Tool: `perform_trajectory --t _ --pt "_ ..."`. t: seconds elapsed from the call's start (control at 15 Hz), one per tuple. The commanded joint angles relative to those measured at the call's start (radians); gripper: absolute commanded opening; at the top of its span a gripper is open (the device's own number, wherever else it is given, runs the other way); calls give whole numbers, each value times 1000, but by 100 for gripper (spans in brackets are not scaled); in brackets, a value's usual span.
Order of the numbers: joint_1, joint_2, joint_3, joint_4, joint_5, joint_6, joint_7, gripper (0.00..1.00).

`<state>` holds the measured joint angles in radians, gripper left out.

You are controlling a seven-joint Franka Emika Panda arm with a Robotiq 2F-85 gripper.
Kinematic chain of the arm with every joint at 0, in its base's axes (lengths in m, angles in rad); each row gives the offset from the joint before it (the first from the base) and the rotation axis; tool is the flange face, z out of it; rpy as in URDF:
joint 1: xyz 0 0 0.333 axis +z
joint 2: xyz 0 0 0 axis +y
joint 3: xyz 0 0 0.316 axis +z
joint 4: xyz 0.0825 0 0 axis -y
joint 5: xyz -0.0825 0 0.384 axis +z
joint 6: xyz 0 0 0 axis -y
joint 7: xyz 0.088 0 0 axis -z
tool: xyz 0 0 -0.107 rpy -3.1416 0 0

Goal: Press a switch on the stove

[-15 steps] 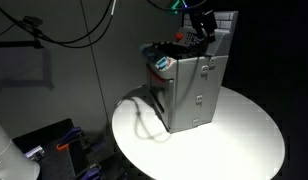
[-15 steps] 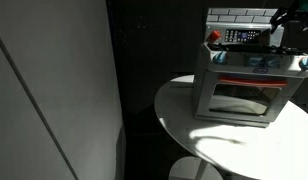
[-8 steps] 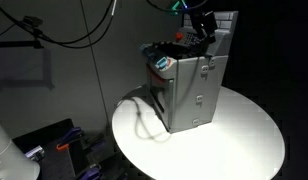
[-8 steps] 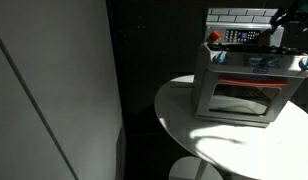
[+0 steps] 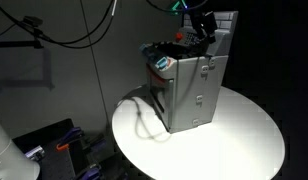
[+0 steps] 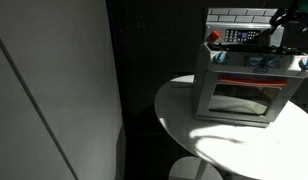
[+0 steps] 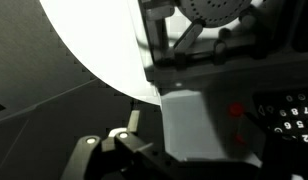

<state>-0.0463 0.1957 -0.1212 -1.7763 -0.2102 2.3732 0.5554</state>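
Note:
The small grey toy stove (image 5: 194,90) stands on a round white table (image 5: 244,135). In both exterior views it shows a tiled back panel, and in one of them a glass oven door (image 6: 244,98). My gripper (image 5: 205,35) hangs over the stove top close to the back panel, at the right end in an exterior view (image 6: 278,32). It is dark, and its jaws stand open. The wrist view looks down on a grey stove surface (image 7: 194,120), a red button (image 7: 236,110), a dark panel with white-marked keys (image 7: 291,115) and a round burner (image 7: 219,10).
A cable's shadow lies looped on the table beside the stove. Red and blue parts (image 6: 216,40) sit on the stove top. A tall grey panel (image 6: 54,90) fills one side. Clutter (image 5: 54,145) lies on a black stand beside the table.

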Motion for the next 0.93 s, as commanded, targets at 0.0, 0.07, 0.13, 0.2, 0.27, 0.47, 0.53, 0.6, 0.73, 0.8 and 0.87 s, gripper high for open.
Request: perform_trajectory --t 0.0,0.07,0.13,0.2,0.27,0.47,0.53,0.6,0.73,0.8,0.87 --pt "13 26 -16 45 -18 -18 27 100" --pt "14 28 -16 46 -18 -18 27 100" --pt "14 31 -17 48 -18 -18 27 100" --pt "14 33 -18 50 -18 -18 27 100" --pt "14 35 -19 52 -18 -18 27 100" --pt "15 41 -20 60 -16 -18 25 100" --pt "16 44 -21 64 -16 -18 24 100" --pt "16 46 -21 68 -16 -18 24 100" --pt "17 49 -22 72 -15 -19 23 100" --pt "17 50 -22 73 -14 -18 22 100" --pt "18 52 -22 76 -13 -19 22 100"
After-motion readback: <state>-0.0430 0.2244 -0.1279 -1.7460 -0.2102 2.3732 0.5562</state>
